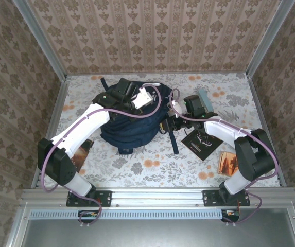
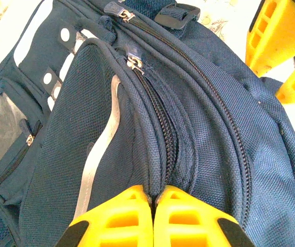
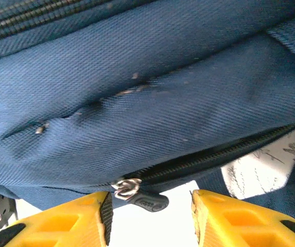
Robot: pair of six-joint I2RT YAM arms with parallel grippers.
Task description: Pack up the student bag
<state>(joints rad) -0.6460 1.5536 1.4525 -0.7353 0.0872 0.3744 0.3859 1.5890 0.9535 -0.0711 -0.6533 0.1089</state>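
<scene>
Nearest the left gripper (image 2: 154,208), we see the yellow fingers clenched together on a ridge of the student bag (image 2: 204,118). They pinch navy fabric just beside a closed zip that runs away from the fingertips.

The right gripper (image 3: 150,218) stands released, fingers apart. A silver zipper pull (image 3: 128,188) with a black tab hangs between them, nearer one finger than the other, and nothing is gripped there.

We judge the step to be opening that zip. We should centre the tab between the pads, close squarely, then draw along the track while the left pinch keeps the cloth taut.

The right wrist view gives us the pull up close. The overhead view adds the layout: the bag lies on the table (image 1: 152,170) between both arms, with a black book (image 1: 201,144) beside the right forearm, apart from the bag.
</scene>
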